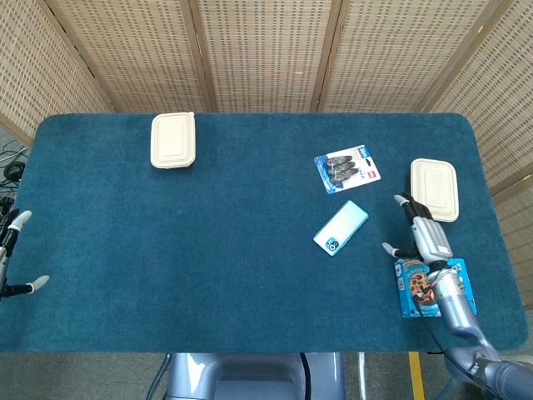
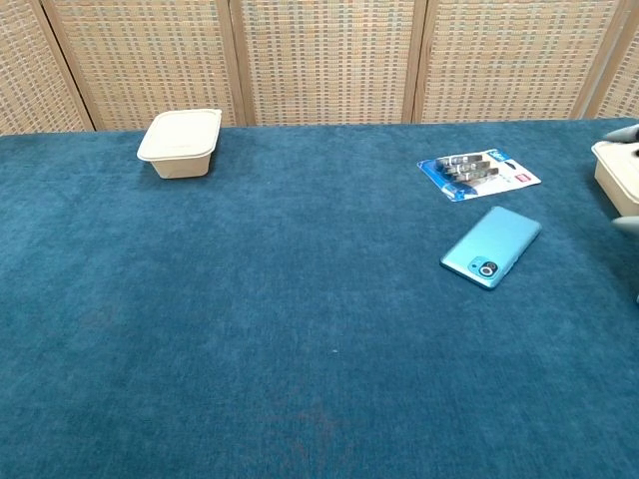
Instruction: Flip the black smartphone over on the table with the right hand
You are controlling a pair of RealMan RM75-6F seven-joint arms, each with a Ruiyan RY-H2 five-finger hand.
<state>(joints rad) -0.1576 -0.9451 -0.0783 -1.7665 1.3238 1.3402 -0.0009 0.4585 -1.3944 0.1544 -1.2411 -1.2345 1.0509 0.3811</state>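
The smartphone (image 1: 341,227) lies flat on the blue table with its teal back and camera facing up; the chest view shows the smartphone (image 2: 491,246) just below the blue card. My right hand (image 1: 425,236) hovers to the phone's right, near the table's right side, fingers spread and holding nothing. Only its fingertips (image 2: 627,224) show at the right edge of the chest view. My left hand (image 1: 10,254) sits at the far left edge of the table, fingers apart and empty.
A blue blister card (image 1: 347,170) lies just beyond the phone. A white lidded box (image 1: 434,189) sits by my right hand, a cookie box (image 1: 433,287) under the wrist. Another white box (image 1: 173,140) stands at the far left.
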